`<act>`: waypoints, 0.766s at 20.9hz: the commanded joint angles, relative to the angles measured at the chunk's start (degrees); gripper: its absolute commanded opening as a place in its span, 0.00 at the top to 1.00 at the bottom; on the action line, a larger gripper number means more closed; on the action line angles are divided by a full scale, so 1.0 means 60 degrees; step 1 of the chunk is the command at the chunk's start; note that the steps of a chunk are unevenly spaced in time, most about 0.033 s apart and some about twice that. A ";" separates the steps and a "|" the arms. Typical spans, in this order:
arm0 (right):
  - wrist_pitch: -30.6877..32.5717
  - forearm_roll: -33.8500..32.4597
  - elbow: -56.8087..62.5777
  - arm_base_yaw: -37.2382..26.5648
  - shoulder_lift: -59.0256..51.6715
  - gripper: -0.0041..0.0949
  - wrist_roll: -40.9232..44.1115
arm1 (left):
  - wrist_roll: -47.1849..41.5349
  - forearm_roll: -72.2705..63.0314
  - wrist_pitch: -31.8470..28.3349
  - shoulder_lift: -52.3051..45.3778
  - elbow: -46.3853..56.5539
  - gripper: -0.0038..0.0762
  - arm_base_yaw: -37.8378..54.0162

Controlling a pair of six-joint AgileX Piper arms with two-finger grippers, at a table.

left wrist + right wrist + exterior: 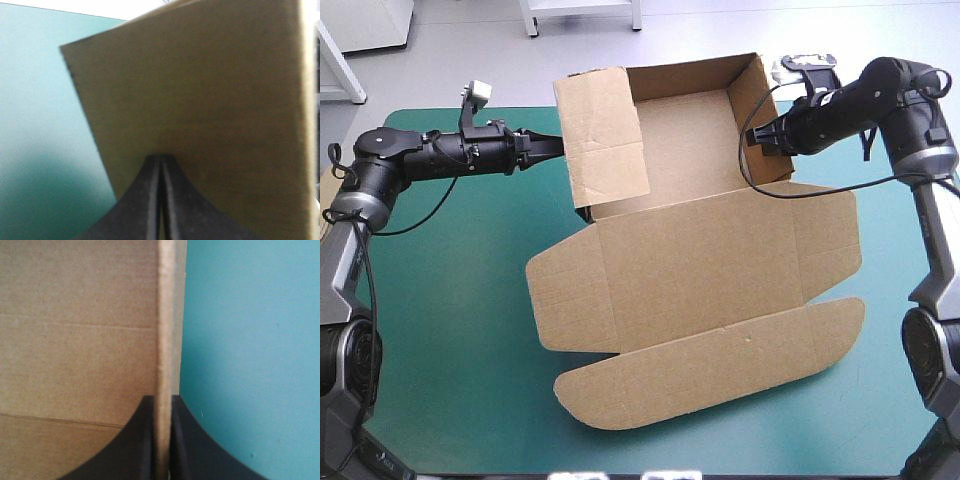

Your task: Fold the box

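- Centre frame, the brown cardboard box (690,260) sits on the teal-green tabletop (450,330), tray walls up and lid lying flat below.
- Upper left, the left tool (560,148) is fully closed against the left wall.
- Upper right, the right tool (752,138) clamps the right wall's edge.

No readable text or labels anywhere

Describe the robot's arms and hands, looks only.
The left arm and right arm are alike: black tubular forearms, round black joints, grey lower links. The left hand and right hand each have two broad black fingers shaped like curved fins.
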 commanded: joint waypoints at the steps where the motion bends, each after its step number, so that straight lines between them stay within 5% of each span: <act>1: -0.0008 0.0358 -0.0249 0.0148 -0.0291 0.96 0.0047 | -0.0095 -0.0936 0.0302 -0.0583 -0.0320 0.96 -0.0074; 6: -0.0008 0.0385 -0.0249 0.0148 -0.0168 0.96 0.0082 | -0.0462 -0.1293 0.0835 -0.0586 -0.0320 0.95 -0.0074; 8: -0.0008 0.0351 -0.0249 0.0148 -0.0168 0.96 0.0106 | -0.0550 -0.1293 0.0891 -0.0586 -0.0320 0.86 -0.0074; 10: -0.0008 0.0351 -0.0249 0.0148 -0.0168 0.96 0.0106 | -0.0775 -0.1293 0.0891 -0.0586 -0.0320 0.69 -0.0074; 11: -0.0008 0.0351 -0.0249 0.0148 -0.0163 0.96 0.0106 | -0.0863 -0.1319 0.0891 -0.0586 -0.0320 0.52 -0.0074; 16: -0.0008 0.0326 -0.0249 0.0235 -0.0032 0.96 0.0218 | -0.1350 -0.1340 0.0891 -0.0586 -0.0320 0.25 -0.0107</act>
